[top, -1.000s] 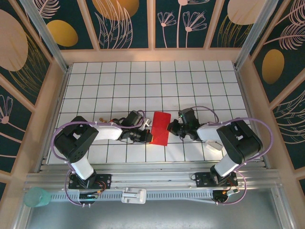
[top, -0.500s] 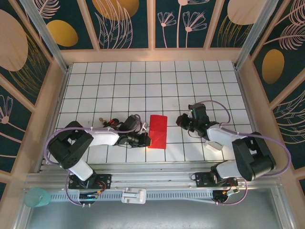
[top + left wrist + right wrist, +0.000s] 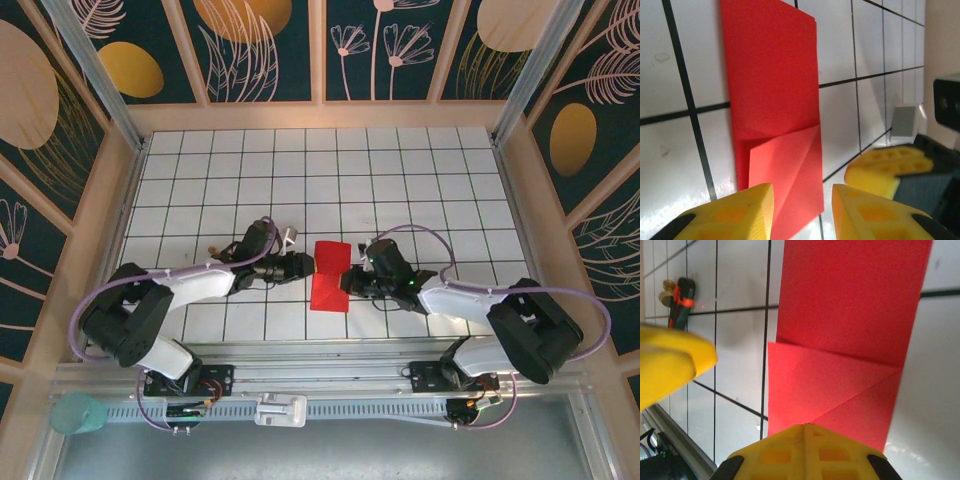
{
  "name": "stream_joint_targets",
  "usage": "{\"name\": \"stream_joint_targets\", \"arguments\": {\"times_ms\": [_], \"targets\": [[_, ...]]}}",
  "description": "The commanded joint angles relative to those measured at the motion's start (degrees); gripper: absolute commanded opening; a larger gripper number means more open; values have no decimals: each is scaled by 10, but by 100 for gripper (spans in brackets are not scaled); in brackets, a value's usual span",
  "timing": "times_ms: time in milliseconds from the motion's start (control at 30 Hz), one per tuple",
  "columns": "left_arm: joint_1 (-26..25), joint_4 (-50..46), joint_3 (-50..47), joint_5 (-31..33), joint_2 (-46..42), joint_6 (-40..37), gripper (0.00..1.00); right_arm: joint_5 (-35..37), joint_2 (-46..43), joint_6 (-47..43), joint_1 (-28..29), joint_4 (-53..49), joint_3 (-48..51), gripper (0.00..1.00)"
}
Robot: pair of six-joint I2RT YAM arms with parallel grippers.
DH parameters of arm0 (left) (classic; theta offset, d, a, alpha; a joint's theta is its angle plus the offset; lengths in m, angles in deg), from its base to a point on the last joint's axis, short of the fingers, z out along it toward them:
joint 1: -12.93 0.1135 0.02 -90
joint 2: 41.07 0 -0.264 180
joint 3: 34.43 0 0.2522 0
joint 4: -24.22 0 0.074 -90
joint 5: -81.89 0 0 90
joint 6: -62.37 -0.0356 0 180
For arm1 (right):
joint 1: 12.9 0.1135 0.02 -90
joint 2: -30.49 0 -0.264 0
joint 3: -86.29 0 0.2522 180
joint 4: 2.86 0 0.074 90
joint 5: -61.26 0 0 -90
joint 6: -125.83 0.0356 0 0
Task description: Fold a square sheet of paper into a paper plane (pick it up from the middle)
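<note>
The square sheet of paper point(image 3: 326, 290) lies flat on the white grid table point(image 3: 400, 180), folded into a narrow red rectangle with one corner turned in as a triangular flap point(image 3: 785, 170) point(image 3: 830, 385). My left gripper point(image 3: 306, 265) sits low at the sheet's left edge. Its yellow fingers point(image 3: 730, 215) stand apart and open, the flap's edge lying on the table between them point(image 3: 802, 210). My right gripper point(image 3: 345, 280) is shut, its joined yellow tips point(image 3: 805, 450) over the flap's edge on the sheet's right side. No narrow pointed paper plane shape is formed.
A small black plug with a red-orange band point(image 3: 679, 294) lies on the table left of the paper. A metal rail point(image 3: 320, 375) runs along the near edge, with a teal cup point(image 3: 80, 412) beyond it at the left. Wooden walls enclose the table.
The right gripper swung away to the right, then came back to the paper's right edge. The left gripper moved up to the left edge, and its jaws have parted.
</note>
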Motion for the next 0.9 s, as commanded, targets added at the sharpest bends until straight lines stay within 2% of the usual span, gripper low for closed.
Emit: {"name": "stream_joint_targets", "arguments": {"times_ms": [0,133,300,500,667,767,867], "targets": [[0,-41,31,23,26,-64,38,14,12,43,23,37,16,5],[0,-89,58,31,39,-103,39,30,13,63,26,-9,20,5],[-10,-30,24,-24,8,-85,38,54,-53,76,26,-76,39,15],[-20,-4,43,-55,68,-66,18,92,-83,143,65,-120,38,29],[-19,-17,68,-30,109,-87,5,123,-63,185,91,-119,31,42],[-19,-14,66,-24,135,-92,0,131,-46,201,102,-108,30,43],[-19,-11,56,-20,142,-91,0,132,-32,214,111,-93,32,44]]}}
